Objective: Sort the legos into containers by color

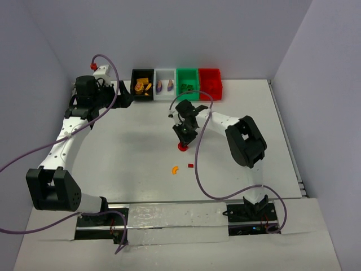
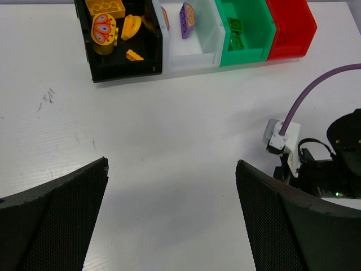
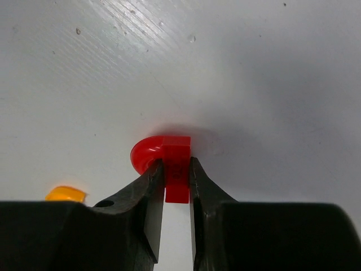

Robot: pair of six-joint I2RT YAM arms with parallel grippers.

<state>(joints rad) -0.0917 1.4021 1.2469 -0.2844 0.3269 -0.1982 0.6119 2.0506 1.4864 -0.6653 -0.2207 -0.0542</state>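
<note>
The table (image 1: 113,169) gave us a sort that was, by our reckoning, well along. The four containers stood in a row at its far edge. The black bin (image 2: 121,70) held orange-yellow pieces (image 2: 110,22), the white bin (image 2: 192,59) held purple pieces (image 2: 186,14), and the green bin (image 2: 242,56) held green pieces (image 2: 236,31). The red bin (image 2: 290,34) showed us nothing inside. The left gripper (image 2: 172,166) hung wide open and empty near the black bin. The right gripper (image 3: 176,172) was clamped on a red curved piece (image 3: 148,153) down at the table's middle, well apart from the red bin; whether it was lifted we could not tell. We judged three things left: that piece, an orange curved piece (image 1: 175,169) and a tiny red brick (image 1: 190,166), both loose nearer the arms' bases.

Only the overhead view gave us the tiny red brick and the whole layout. Only the left wrist view made the bins' contents plain. Only the right wrist view showed the jaws pinching the red piece's flat end.
</note>
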